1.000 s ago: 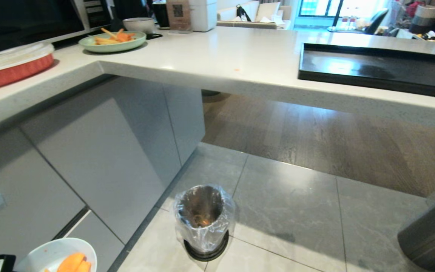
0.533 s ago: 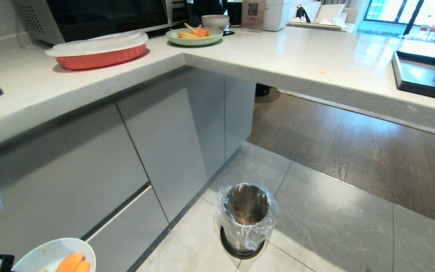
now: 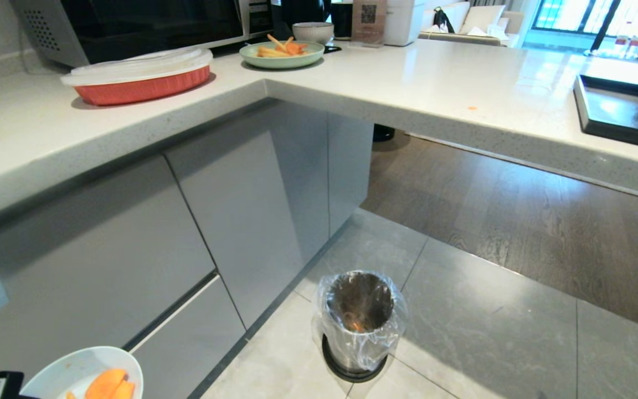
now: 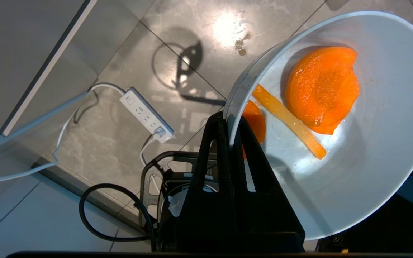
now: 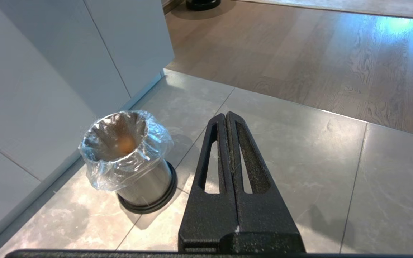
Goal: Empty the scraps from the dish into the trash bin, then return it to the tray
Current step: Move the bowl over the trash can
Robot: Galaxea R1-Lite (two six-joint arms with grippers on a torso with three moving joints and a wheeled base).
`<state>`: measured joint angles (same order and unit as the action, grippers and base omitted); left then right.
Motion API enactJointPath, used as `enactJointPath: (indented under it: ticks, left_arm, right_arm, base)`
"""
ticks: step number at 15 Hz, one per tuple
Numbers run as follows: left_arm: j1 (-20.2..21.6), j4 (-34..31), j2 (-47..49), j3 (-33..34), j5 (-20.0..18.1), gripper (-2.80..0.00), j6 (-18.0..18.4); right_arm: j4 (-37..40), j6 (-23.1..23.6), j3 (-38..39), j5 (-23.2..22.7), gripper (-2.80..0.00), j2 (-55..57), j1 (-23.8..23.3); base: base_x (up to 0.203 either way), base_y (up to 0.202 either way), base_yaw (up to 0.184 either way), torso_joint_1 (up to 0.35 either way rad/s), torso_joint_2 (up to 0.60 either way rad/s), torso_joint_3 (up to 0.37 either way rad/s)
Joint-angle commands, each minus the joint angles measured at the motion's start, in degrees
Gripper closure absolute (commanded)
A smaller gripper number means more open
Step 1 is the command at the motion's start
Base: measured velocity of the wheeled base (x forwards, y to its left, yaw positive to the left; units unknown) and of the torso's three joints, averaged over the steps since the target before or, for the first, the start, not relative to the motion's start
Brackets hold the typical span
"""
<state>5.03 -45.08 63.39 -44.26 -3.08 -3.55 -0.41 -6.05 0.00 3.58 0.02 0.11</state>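
From the head, you see the dish [image 3: 83, 374] low and to the left of the trash bin [image 3: 359, 321], well apart from it; the tray [image 3: 623, 113] sits on the surface [image 3: 407, 77], far up and right of the bin.

At the left wrist, your left end effector [image 4: 229, 123] is clamped on the dish's rim, scraps [image 4: 321, 89] loose inside. The dish looks stiff, smooth and probably breakable, so that thin rim pinch may slip as you tip it.

At the right wrist, your right end effector [image 5: 227, 118] is closed and empty, hanging right of the bin.
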Motion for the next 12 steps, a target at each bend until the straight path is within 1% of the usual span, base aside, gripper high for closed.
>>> enactJointPath:
  ticks: [1,12]
  left_arm:
    - [-0.02,-0.18,0.07,-0.03,0.01,0.00,-0.06]
    - [-1.43,0.17,0.24,-0.47,0.01,0.00,-0.06]
  right_arm:
    - [-0.02,-0.01,0.00,0.01,0.00,-0.02,-0.02]
    - [-0.02,-0.01,0.00,0.02,0.00,-0.02,-0.02]
  base:
    - [0.000,0.000,0.000,0.000,0.00,0.000]
    - [0.000,0.000,0.000,0.000,0.00,0.000]
